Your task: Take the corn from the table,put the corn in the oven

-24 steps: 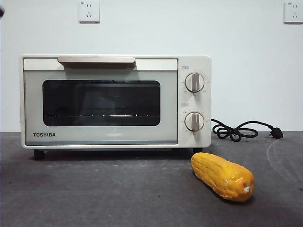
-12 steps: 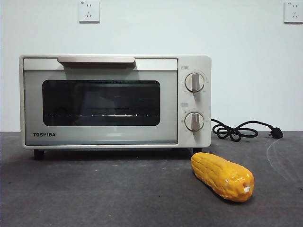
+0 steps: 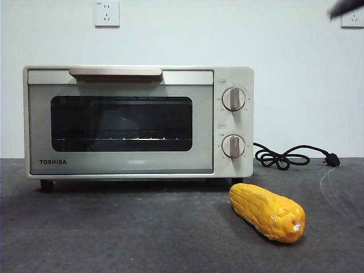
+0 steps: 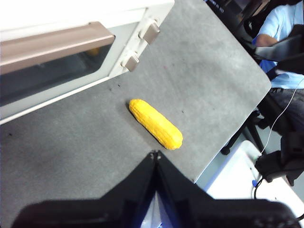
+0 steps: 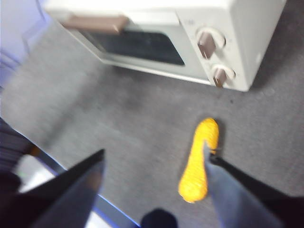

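The corn [image 3: 267,212] lies on the worktop [image 3: 114,239] just in front of the oven's right foot, its pale blunt end toward the camera, untouched and in the same place as a second ago. What is new is a black tip [image 3: 346,7] at the top right corner of the front view, absent half a second ago: an arm is coming in. The right wrist view matches it, blurred with motion. There the right tool [image 5: 154,156] is spread wide above the corn, one finger [image 5: 228,180] just beside the cob. I judge that the reach for the corn has begun. The left tool [image 4: 155,154] waits closed, above the worktop, with the corn just beyond it. Behind, the oven [image 3: 138,121] stands with its door shut, so it must be opened before the corn can go in.
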Controlling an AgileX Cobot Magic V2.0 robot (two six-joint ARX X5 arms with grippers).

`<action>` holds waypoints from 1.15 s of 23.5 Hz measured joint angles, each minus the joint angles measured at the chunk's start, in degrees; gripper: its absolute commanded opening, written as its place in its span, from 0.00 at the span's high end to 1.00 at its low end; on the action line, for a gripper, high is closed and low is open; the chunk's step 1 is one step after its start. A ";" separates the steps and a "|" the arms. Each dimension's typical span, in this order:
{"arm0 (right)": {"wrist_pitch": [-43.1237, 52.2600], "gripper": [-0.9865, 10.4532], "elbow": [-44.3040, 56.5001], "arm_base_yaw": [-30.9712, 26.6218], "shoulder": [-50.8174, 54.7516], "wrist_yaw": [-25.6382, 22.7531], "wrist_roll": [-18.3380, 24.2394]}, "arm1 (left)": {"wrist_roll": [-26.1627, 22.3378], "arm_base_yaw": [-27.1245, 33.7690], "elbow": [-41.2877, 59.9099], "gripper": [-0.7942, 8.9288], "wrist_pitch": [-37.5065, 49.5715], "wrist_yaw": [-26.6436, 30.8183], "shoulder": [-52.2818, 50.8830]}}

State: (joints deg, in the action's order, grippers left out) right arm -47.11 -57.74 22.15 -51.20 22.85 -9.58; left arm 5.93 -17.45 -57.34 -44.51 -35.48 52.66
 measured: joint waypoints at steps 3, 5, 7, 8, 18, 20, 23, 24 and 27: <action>-0.15 0.39 0.00 5.20 -2.45 -5.84 -0.28 | -0.02 -1.46 0.00 0.92 0.00 1.14 0.13; -0.61 0.39 0.00 8.72 -4.46 -9.57 -0.85 | -0.09 -2.10 0.00 0.92 0.00 1.55 0.13; -0.92 0.39 0.00 11.61 -6.45 -12.74 -1.42 | -0.17 -2.51 0.00 0.92 0.00 2.03 0.13; -0.85 0.39 0.00 12.96 -7.52 -14.05 -1.73 | -0.17 -2.62 0.00 0.92 0.00 2.23 0.13; 3.23 0.39 -0.02 19.41 -20.90 -23.30 -4.66 | -0.35 -2.67 0.00 0.92 0.00 2.54 0.13; 4.35 0.39 -0.02 19.41 -23.93 -24.63 -4.76 | -0.35 -2.67 0.00 0.92 0.00 2.54 0.13; 6.29 0.39 -0.02 19.41 -28.20 -25.29 -4.76 | -0.35 -2.67 0.00 0.92 0.00 2.54 0.15; 6.91 0.39 -0.02 19.41 -29.55 -25.31 -4.76 | -0.35 -2.67 0.00 0.92 0.00 2.54 0.15; 8.11 0.39 -0.02 19.41 -33.53 -25.40 -4.72 | -0.35 -2.67 0.00 0.92 0.00 2.54 0.15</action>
State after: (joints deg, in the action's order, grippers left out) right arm -39.00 -57.76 41.56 -84.73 -2.55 -14.31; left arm 5.58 -20.12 -57.34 -44.51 -32.95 52.82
